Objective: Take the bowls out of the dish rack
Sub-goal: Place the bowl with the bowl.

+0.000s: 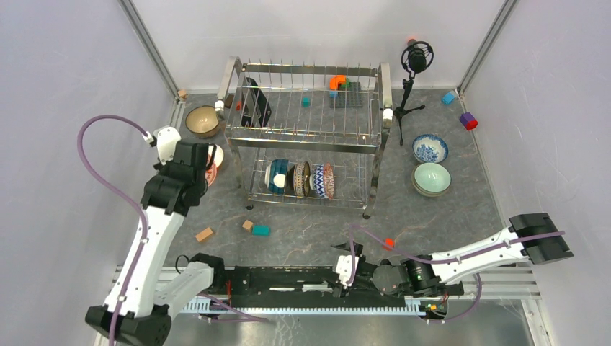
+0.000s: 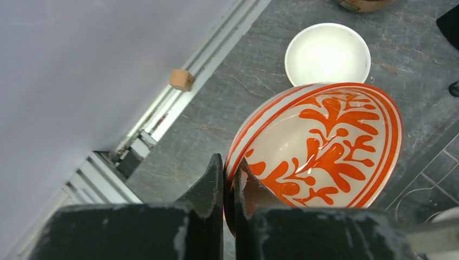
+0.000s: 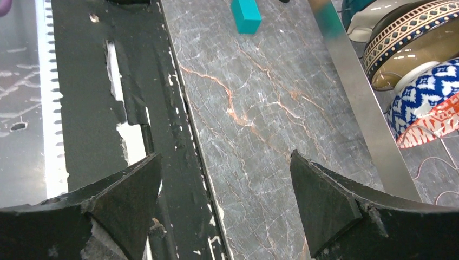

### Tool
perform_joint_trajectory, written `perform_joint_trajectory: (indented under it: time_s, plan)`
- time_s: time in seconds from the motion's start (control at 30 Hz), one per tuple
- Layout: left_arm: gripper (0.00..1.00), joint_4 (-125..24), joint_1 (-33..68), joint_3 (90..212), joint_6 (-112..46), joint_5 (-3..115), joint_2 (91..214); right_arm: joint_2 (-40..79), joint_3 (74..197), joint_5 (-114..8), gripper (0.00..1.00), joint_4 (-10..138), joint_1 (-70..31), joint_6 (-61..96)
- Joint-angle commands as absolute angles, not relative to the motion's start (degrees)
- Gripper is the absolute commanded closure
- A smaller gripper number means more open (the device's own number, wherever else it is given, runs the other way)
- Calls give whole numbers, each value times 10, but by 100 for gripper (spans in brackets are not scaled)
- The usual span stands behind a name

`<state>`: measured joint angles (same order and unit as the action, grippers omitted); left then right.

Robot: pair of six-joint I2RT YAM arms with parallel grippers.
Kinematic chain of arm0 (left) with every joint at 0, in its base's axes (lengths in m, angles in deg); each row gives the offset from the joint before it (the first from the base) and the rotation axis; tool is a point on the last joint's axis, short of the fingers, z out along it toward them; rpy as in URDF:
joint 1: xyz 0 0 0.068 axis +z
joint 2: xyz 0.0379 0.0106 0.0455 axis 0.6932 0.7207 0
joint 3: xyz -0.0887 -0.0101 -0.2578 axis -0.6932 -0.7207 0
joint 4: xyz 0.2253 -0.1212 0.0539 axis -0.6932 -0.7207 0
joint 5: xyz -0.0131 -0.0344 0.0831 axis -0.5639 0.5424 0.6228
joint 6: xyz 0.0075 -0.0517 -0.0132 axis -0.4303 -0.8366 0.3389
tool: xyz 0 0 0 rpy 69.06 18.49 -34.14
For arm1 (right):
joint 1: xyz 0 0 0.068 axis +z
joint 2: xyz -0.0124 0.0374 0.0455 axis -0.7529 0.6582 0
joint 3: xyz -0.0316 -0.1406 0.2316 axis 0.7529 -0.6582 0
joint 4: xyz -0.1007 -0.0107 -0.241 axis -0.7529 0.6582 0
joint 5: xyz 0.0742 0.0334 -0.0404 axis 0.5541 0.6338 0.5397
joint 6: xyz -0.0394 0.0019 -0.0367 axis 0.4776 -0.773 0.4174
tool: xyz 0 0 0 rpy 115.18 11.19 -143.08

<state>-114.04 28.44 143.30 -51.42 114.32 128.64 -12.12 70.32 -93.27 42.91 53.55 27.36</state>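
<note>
microphone stand: upright, back right | teal block: just beside small wooden block | purple block: far right

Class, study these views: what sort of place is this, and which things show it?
Probably a robotics test cell, not a kitchen: two robot arms bolted to the table, plain panel walls, and a microphone beside the dish rack.

Red-and-white bowl mostly hidden beneath the left arm; brown bowl cut by the top edge
</note>
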Motion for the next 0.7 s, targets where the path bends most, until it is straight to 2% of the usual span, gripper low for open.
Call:
perform_joint_trajectory:
  time_s: [0.0, 0.47, 0.67]
  plan:
    - [98, -995, 349, 1421, -557, 1060, 1338, -130, 693, -943, 8, 406, 539, 269]
    - [98, -772, 572, 1341, -762, 826, 1484, -104, 661, -919, 9, 356, 539, 208]
    - [98, -726, 604, 1330, -793, 761, 1543, -72, 664, -922, 10, 343, 539, 203]
